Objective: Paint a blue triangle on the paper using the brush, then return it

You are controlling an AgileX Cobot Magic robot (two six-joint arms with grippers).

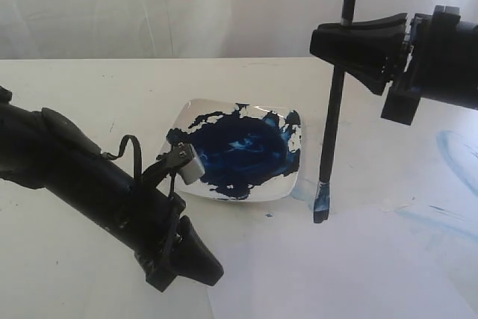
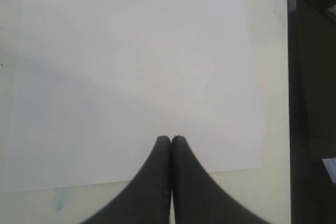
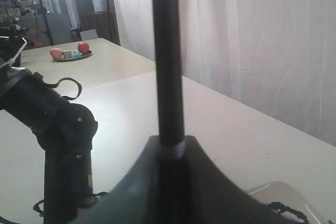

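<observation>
My right gripper is shut on the brush, which hangs nearly upright. Its blue-stained bristles are low, just right of the plate's front corner; whether they touch the surface I cannot tell. In the right wrist view the black handle rises out of the closed right gripper. The paper lies at the front right, and in the left wrist view it is blank white. My left gripper is shut and empty at the paper's left edge. The blue triangle does not show in any view.
A white square plate smeared with a large dark-blue paint blotch sits mid-table, between the arms. Pale blue smears mark the surface at the far right. A far table carries a dish of fruit. The left arm stands beside the plate.
</observation>
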